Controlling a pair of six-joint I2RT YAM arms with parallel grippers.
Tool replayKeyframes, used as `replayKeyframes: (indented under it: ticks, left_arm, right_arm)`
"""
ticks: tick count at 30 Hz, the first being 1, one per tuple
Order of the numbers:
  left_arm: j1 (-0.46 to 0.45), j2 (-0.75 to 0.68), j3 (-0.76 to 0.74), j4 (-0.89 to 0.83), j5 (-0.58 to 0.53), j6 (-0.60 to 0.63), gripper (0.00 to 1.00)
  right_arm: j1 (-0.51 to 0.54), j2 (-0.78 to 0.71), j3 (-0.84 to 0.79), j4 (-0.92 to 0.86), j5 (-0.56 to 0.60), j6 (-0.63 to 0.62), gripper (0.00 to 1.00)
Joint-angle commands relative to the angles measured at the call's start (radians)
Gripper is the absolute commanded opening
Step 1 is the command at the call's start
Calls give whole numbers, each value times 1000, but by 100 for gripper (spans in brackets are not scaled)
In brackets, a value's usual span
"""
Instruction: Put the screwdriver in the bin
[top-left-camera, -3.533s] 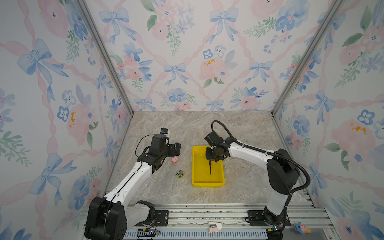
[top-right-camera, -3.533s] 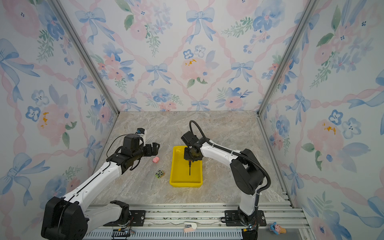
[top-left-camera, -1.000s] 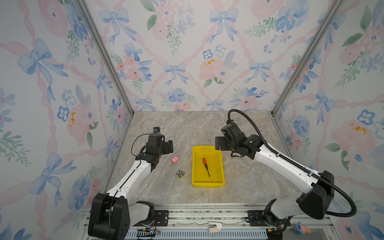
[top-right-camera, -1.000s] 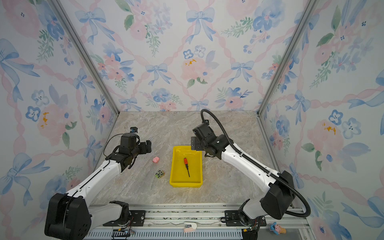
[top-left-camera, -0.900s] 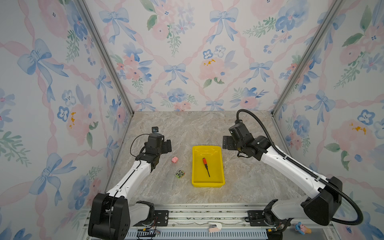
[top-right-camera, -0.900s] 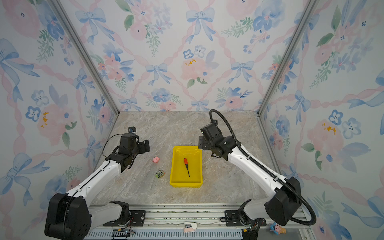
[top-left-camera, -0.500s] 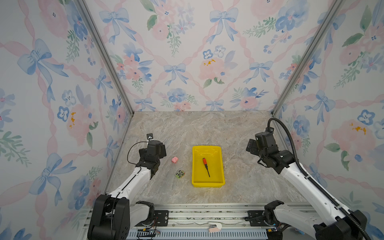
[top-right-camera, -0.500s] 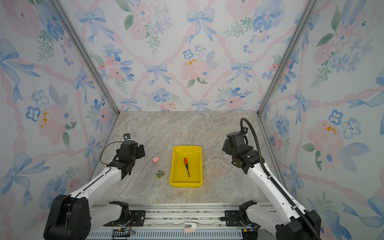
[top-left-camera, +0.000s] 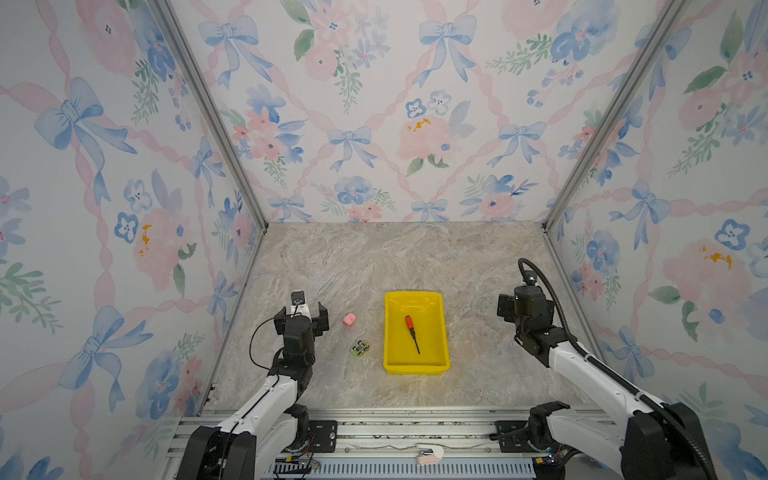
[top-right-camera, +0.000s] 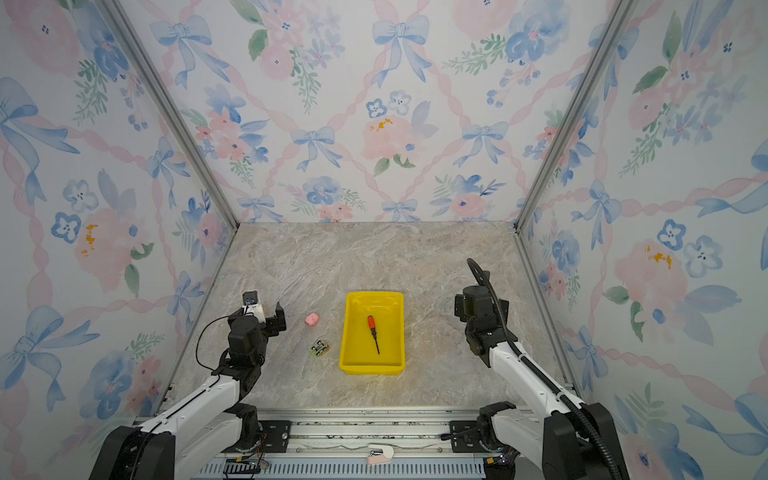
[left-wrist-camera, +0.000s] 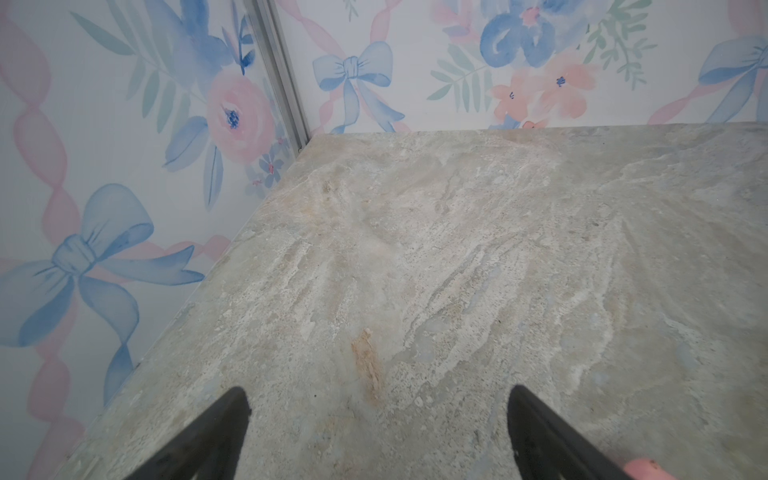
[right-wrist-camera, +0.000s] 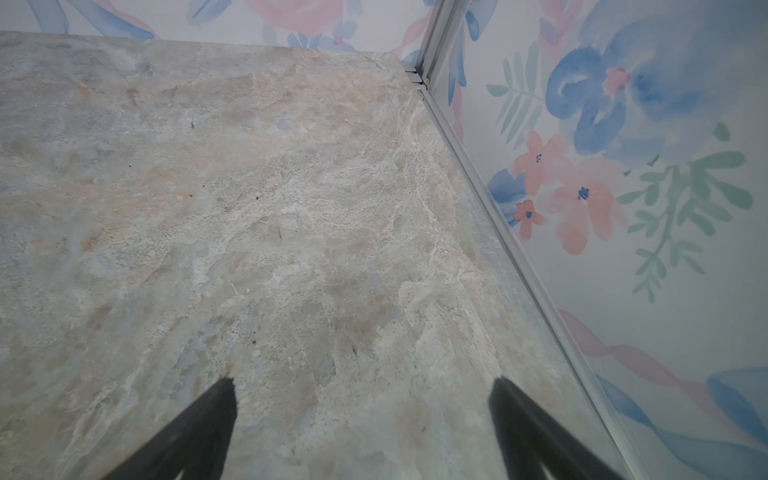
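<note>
Both arms have backed off to the sides since earlier. The screwdriver lies flat in the bin, well apart from the left gripper and right gripper. Both have their fingers spread wide and hold nothing.

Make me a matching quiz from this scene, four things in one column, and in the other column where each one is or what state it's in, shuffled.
Column one:
1. screwdriver
2. pink toy
3. bin
4. right end effector

Column two:
A. open, holding nothing
B. yellow, resting on the table
C. lying inside the bin
D. on the table, close to the left end effector

Pairs: 1-C, 2-D, 3-B, 4-A
</note>
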Motion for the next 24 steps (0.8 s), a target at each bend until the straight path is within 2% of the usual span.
replayKeyframes:
  ticks: [1,6,11,14,20,24]
  left_arm:
    - [14,33,-33,129,63,17,98]
    - [35,113,-28,216,127,30,97]
    - [55,214,0,311,217,52,97]
    - [65,287,25,372,242,54,98]
    - [90,403,77,449,290,50,97]
    - [104,487,90,505,321,49,98]
  right_arm:
    - [-39,58,-60,267,-66,-65,97]
    - [-90,188,-86,504,-149,-62,97]
    - [-110,289,-40,550,-229,-107,97]
    - [-133,333,-62,647,-275,-110,97]
    - [-144,394,-83,737,-280,-103,97]
    - [-142,440,-127,865,-278,-107,97]
